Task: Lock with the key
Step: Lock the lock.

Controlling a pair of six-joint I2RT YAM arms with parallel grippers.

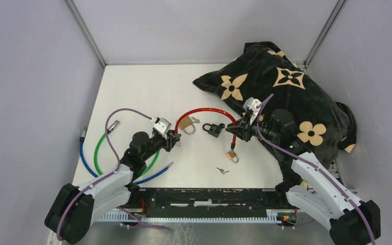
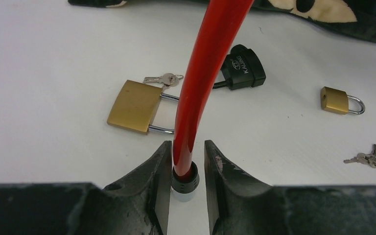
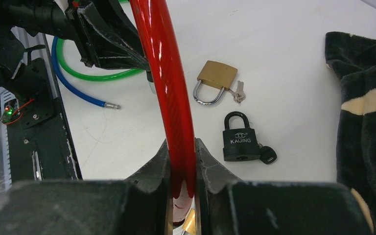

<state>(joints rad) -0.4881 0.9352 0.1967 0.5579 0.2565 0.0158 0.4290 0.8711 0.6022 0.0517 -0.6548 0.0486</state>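
Right tool [image 3: 182, 147] on red cable [image 3: 165, 73] (snug)

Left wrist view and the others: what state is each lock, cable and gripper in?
red cable, arched between both grippers.
left gripper, open, straddling the cable's end.
right gripper, shut on red cable.
large brass padlock, shackle shut, lying flat.
black padlock, shackle shut, lying flat.
small brass padlock, shackle shut.
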